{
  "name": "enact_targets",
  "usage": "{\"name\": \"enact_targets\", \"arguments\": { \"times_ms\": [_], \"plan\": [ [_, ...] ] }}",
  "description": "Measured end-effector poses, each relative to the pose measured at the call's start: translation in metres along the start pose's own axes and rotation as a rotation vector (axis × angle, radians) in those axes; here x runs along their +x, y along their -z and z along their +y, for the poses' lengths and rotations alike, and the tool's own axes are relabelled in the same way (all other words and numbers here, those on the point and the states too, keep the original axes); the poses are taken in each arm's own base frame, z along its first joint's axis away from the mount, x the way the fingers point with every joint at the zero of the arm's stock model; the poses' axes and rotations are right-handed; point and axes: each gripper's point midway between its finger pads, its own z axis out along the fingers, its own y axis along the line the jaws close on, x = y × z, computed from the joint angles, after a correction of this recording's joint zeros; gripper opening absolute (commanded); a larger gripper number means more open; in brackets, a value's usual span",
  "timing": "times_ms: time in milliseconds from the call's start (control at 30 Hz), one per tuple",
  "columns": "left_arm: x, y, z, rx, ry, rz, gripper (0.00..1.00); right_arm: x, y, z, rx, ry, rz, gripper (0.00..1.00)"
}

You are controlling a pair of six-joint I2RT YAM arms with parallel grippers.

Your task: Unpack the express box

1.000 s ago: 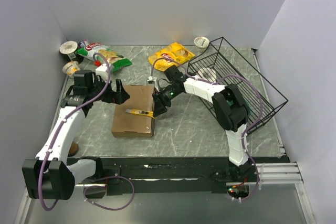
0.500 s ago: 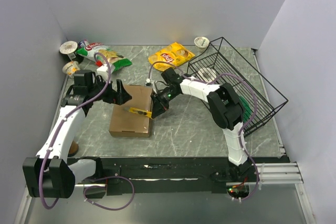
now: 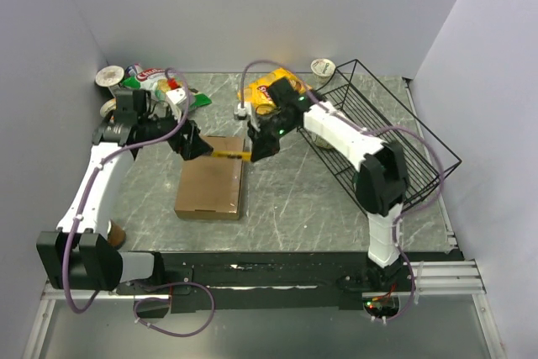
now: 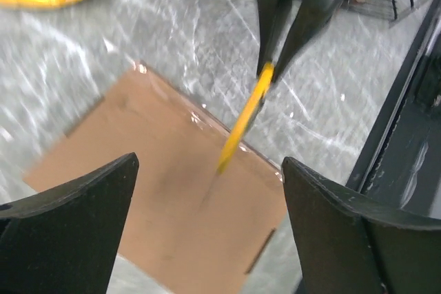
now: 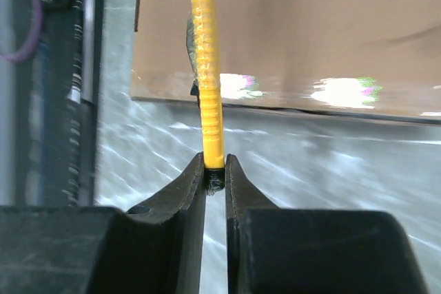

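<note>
The box (image 3: 210, 188) lies shut and flat on the counter (image 3: 294, 199), in front of my left arm and well clear of the basket (image 3: 408, 109). My right tool (image 5: 215, 163) is clamped on the butt end of a thin yellow cutter (image 3: 229, 155), which reaches out over the far part of the lid. Whether its tip touches the cardboard I cannot tell; the left wrist view shows only a faint shadow under it. My left tool (image 3: 192, 145) hangs above the far left corner of the box, fingers spread wide and holding nothing. I judge the box light for its size: plain stiff cardboard, thin walls, a broad lid that would flex if pressed in the middle. The counter looks smooth and polished, so the box would probably skate under any sideways push from the cutter. A glossy strip along the edge nearest the cutter may be tape, and that seam looks like the place to open. The firmest hold, I think, is across a short side or a corner, where the folded walls give stiffness, or flat pressure near an edge to pin it down. Once the seam is free, the lid's front lip is the part to pinch and lift. A hard squeeze mid-wall could crush it.
</note>
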Motion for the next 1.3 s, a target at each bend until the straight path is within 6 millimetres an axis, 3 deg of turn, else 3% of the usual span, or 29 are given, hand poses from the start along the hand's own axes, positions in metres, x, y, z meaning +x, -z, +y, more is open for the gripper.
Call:
{"name": "enact_targets", "arguments": {
  "times_ms": [133,267,400,500,900,1067,1167,1267,1300],
  "plan": [
    [-0.024,-0.006,-0.009,0.080,-0.191,0.031,0.84,-0.040,0.050,0.001,0.124,0.226,0.001,0.00],
    [-0.021,-0.025,-0.033,0.176,-0.309,0.072,0.82,-0.059,0.079,0.004,0.204,0.353,0.026,0.00],
    [-0.020,-0.036,-0.051,0.229,-0.370,0.082,0.80,-0.052,0.085,0.001,0.234,0.374,0.071,0.00],
    [-0.021,-0.041,-0.052,0.231,-0.399,0.074,0.72,-0.045,0.086,-0.002,0.245,0.373,0.101,0.00],
    [-0.023,-0.047,-0.055,0.230,-0.432,0.073,0.34,-0.051,0.096,0.005,0.265,0.404,0.096,0.00],
    [-0.023,-0.052,-0.054,0.227,-0.413,0.069,0.04,-0.047,0.094,0.012,0.236,0.386,0.098,0.00],
    [-0.022,-0.055,-0.053,0.234,-0.401,0.071,0.01,-0.044,0.094,0.013,0.232,0.374,0.104,0.01],
    [-0.020,-0.057,-0.054,0.245,-0.395,0.072,0.01,-0.042,0.095,0.013,0.234,0.344,0.104,0.27],
    [-0.019,-0.058,-0.054,0.251,-0.390,0.074,0.01,-0.041,0.095,0.013,0.237,0.329,0.101,0.41]
  ]
}}
